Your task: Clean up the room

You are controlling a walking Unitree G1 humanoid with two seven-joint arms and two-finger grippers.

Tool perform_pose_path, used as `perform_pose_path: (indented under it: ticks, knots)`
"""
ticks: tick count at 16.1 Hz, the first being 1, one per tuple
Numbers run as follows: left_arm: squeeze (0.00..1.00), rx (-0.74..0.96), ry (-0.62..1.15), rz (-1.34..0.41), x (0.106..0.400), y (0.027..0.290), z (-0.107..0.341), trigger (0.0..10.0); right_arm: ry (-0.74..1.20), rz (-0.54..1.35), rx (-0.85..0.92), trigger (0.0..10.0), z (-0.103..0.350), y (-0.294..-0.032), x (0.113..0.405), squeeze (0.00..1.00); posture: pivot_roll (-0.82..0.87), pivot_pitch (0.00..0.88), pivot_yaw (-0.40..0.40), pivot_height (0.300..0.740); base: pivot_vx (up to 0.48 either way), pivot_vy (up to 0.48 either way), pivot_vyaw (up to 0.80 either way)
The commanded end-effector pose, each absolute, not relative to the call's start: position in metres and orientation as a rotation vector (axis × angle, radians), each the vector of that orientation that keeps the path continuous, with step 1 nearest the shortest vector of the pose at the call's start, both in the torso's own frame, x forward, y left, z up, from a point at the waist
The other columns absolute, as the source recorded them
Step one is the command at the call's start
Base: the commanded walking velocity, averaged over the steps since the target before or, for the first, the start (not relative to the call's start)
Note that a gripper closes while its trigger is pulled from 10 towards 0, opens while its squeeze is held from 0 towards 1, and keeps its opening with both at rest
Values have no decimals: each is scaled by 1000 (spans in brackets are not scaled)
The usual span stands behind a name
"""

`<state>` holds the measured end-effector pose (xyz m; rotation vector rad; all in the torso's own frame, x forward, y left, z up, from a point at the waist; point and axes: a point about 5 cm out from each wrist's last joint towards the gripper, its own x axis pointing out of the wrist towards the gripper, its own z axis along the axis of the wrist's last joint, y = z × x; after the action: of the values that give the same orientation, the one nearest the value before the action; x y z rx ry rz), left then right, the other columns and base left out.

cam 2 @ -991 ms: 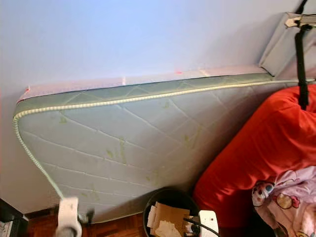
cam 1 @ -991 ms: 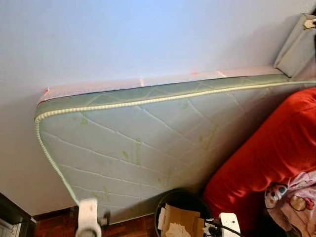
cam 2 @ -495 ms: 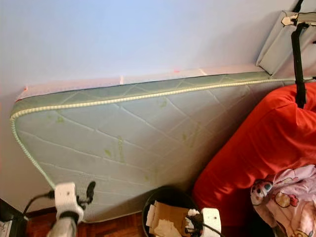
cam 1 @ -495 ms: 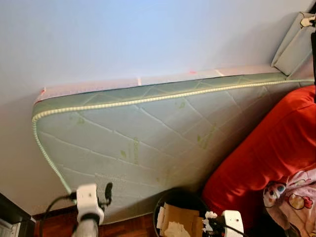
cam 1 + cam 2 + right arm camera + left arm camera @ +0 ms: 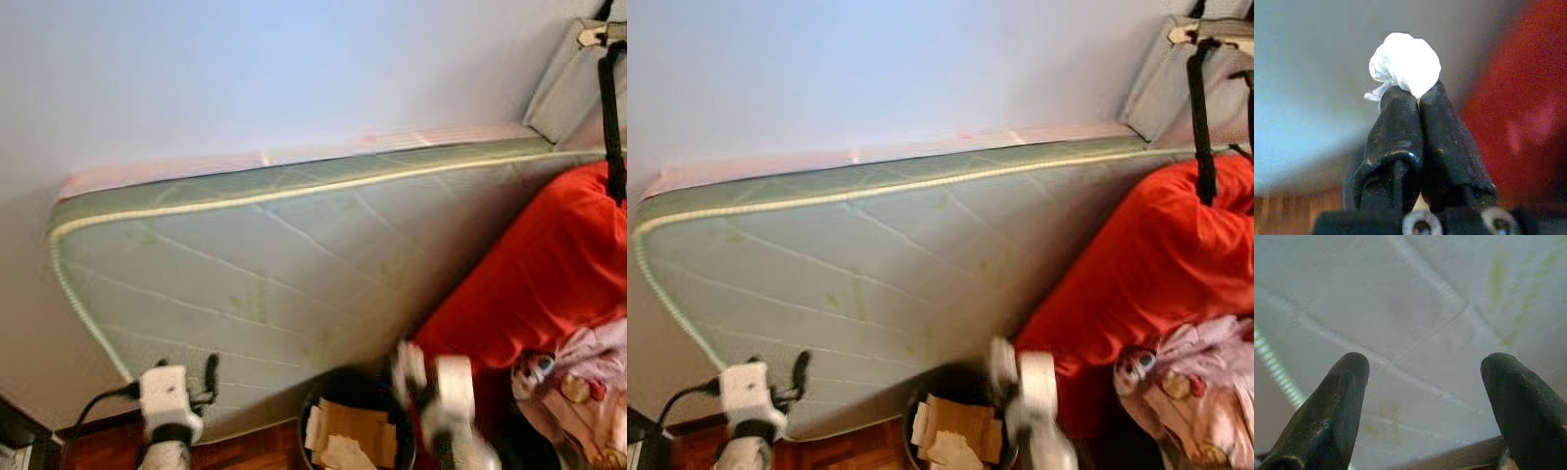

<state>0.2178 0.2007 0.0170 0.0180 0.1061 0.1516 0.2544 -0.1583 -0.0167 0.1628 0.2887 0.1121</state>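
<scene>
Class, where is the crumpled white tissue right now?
The crumpled white tissue is pinched at the tips of the right gripper, raised above the black bin of cardboard scraps, between the leaning mattress and the red cushion.

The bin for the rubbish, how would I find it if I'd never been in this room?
Find the big pale green mattress leaning against the wall. At its bottom edge, on the wooden floor and left of the red beanbag, stands a round black bin. It is the only dark container there, with brown cardboard and crumpled paper sticking out of it.
</scene>
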Motion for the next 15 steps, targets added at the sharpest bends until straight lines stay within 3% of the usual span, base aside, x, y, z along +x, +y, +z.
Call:
perform_pose_path:
  ticks: [1, 9, 15]
  knots:
    - [0, 10, 122, 150, 218, 202, 17, 10000, 317, 84, 189, 10000, -25, -161, 244, 0, 84, 0, -107, 711, 0, 0, 0]
    - [0, 60, 89, 97, 232, 207, 40, 10000, 254, 18, 270, 10000, -18, -142, 247, 0, 118, 0, -41, 711, 0, 0, 0]
    - [0, 59, 70, 74, 241, 201, 51, 10000, 220, -2, 256, 10000, -15, -146, 246, 0, 105, 3, -26, 711, 0, 0, 0]
